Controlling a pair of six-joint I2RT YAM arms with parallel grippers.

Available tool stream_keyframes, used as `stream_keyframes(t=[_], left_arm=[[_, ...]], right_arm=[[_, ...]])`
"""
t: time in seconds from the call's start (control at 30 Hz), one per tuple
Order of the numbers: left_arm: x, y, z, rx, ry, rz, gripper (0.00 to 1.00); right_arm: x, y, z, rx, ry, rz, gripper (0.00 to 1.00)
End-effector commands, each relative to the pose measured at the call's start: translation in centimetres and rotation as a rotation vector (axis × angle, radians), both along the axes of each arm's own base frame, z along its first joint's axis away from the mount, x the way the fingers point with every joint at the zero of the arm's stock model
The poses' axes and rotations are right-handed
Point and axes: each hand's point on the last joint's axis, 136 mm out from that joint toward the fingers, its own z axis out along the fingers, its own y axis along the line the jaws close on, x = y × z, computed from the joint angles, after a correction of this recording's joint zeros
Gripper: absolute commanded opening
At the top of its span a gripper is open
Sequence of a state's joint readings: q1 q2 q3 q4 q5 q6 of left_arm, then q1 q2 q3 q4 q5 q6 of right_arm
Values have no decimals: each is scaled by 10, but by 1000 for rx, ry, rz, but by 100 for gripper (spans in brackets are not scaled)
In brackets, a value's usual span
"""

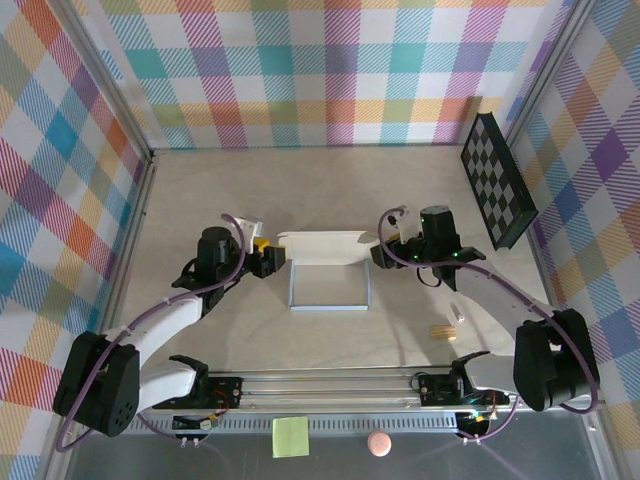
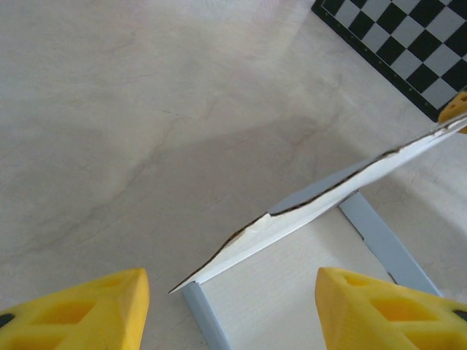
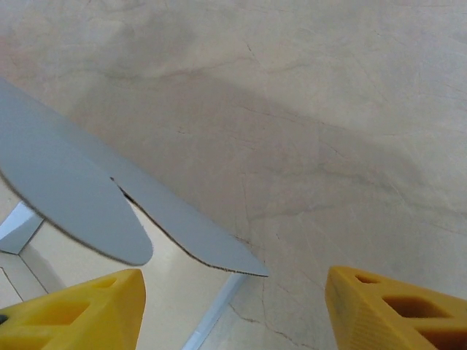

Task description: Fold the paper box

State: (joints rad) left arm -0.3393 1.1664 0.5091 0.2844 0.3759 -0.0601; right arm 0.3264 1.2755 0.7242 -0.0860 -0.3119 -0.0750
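The paper box lies flat in the middle of the table, pale with light blue edges, and its back flap stands raised. My left gripper is at the flap's left end and my right gripper at its right end. In the left wrist view the yellow fingers of the left gripper stand wide apart, with the paper box corner ahead between them, untouched. In the right wrist view the right gripper is open too, and the grey flaps of the paper box hang just ahead.
A black checkerboard panel leans on the right wall. A small tan piece and a white bit lie right of the box. A yellow-green sticky note and a pink ball sit beyond the front rail.
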Motion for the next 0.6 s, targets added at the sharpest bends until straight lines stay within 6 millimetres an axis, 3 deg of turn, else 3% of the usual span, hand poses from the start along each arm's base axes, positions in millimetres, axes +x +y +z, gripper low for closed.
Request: stream_keyframes(t=[0.0, 0.37, 0.57], left_arm=[[6, -9, 12, 11, -122, -53, 62], [24, -23, 6, 10, -173, -103, 61], [23, -30, 16, 9, -203, -158, 54]], right_arm=[[8, 7, 12, 8, -82, 65, 66], [10, 18, 9, -16, -146, 190, 59], [11, 25, 11, -2, -142, 238, 50]])
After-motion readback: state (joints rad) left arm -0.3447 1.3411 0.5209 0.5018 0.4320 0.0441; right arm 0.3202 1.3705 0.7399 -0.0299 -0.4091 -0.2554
